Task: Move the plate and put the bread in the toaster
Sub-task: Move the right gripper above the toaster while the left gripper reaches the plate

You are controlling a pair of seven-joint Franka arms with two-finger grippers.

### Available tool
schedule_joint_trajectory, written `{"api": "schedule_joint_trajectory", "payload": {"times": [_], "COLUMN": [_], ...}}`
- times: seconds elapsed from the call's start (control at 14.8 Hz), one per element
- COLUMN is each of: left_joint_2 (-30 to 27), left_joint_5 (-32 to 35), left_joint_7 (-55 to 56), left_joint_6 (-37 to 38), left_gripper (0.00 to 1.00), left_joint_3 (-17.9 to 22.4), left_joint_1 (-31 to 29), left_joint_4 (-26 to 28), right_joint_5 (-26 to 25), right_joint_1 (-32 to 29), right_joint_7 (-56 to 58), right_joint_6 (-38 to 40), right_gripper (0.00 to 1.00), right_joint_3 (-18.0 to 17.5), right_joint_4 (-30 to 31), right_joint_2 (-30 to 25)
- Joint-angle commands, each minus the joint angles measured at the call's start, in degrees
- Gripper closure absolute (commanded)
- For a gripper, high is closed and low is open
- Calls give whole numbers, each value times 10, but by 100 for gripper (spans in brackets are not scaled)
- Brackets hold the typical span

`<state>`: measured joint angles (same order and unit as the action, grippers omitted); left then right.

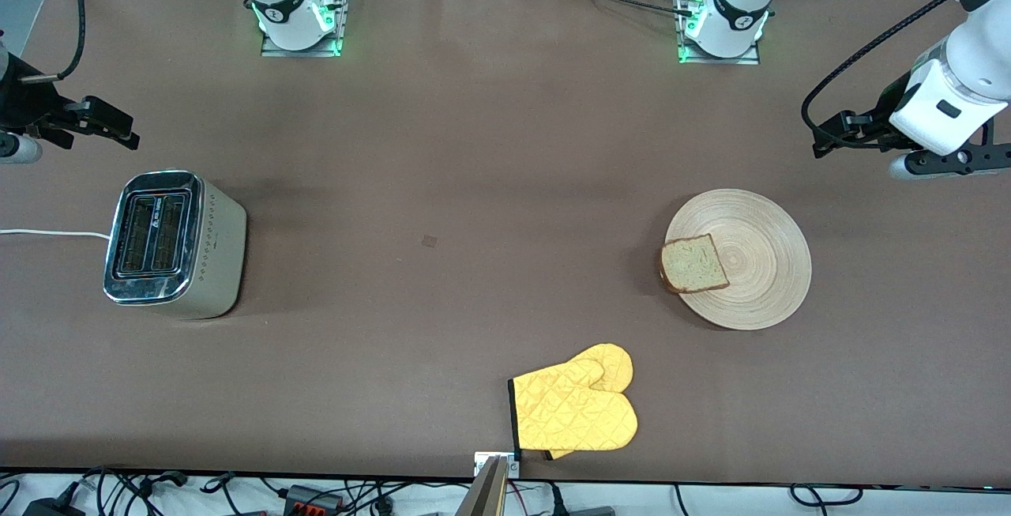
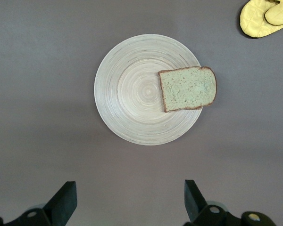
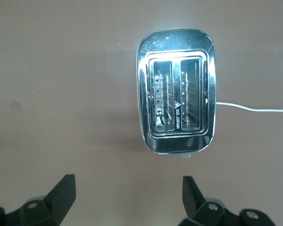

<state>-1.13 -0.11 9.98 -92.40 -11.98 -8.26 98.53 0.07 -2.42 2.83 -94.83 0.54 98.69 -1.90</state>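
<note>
— What's there?
— One plate [image 1: 738, 258] at right, one bread [image 1: 693, 264] on its rim, one toaster [image 1: 174, 243] at left.
— Your jaws?
— Left gripper [image 2: 127, 200] spread above the plate; right gripper [image 3: 125, 197] spread above the toaster — both empty.

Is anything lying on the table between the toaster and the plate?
No. In the front view the stretch from the toaster to the plate is bare tabletop; the yellow oven mitts lie nearer the camera.

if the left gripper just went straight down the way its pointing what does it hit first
Probably bare table. The left gripper hangs open, and in its wrist view the plate with the bread lies ahead of the fingertips, not between them. Depth is unclear, so it may still clip the plate's rim.
</note>
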Motion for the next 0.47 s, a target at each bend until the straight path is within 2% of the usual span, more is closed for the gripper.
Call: {"api": "schedule_joint_trajectory", "payload": {"times": [0.0,0.2,0.41], "left_joint_2": [-5,-4,9], "left_joint_5": [-8,-11,-17], "left_joint_7": [3,-3,-5], "left_joint_6": [0,-1,-1], "left_gripper": [0,0,0], "left_joint_3": [-1,2,2], "left_joint_1": [-2,-4,-30], "left_joint_4": [0,0,-1], "right_joint_5": [-6,-6,-6], "right_joint_1": [-7,-6,-2], "right_joint_7": [0,0,0], "right_joint_6": [-3,-4,1], "right_gripper": [0,0,0], "right_joint_3": [-5,-5,-8], "right_joint_4": [13,9,11], "right_joint_2": [-12,-11,-5]}}
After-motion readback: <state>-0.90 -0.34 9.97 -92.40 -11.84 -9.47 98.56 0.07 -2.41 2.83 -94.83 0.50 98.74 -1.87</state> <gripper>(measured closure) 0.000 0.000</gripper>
